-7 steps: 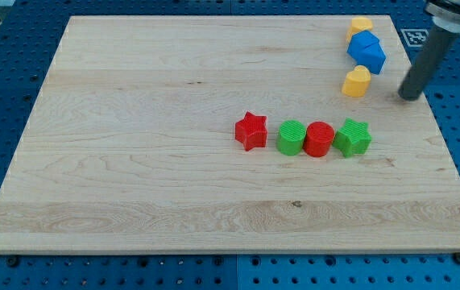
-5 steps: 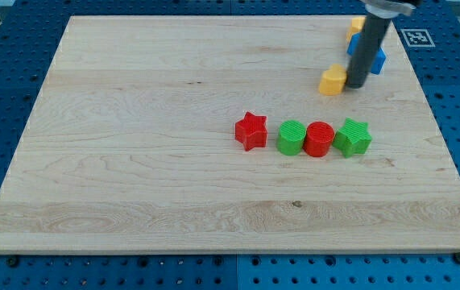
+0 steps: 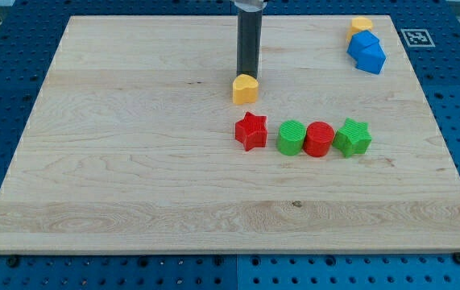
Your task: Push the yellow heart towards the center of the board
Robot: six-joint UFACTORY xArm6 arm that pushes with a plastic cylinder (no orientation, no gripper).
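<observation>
The yellow heart (image 3: 245,89) lies near the board's middle, just above the red star (image 3: 251,130). My tip (image 3: 248,75) stands right behind the heart on its top side, touching or nearly touching it. The rod rises straight up out of the view's top.
A row runs right from the red star: a green cylinder (image 3: 292,138), a red cylinder (image 3: 320,138) and a green star (image 3: 353,136). At the top right corner sit two blue blocks (image 3: 366,51) and a second yellow block (image 3: 362,24). The wooden board (image 3: 133,161) lies on a blue pegboard.
My tip has swept left from the board's right edge, pushing the yellow heart from beside the blue blocks to near the board's middle. The other blocks have not moved.
</observation>
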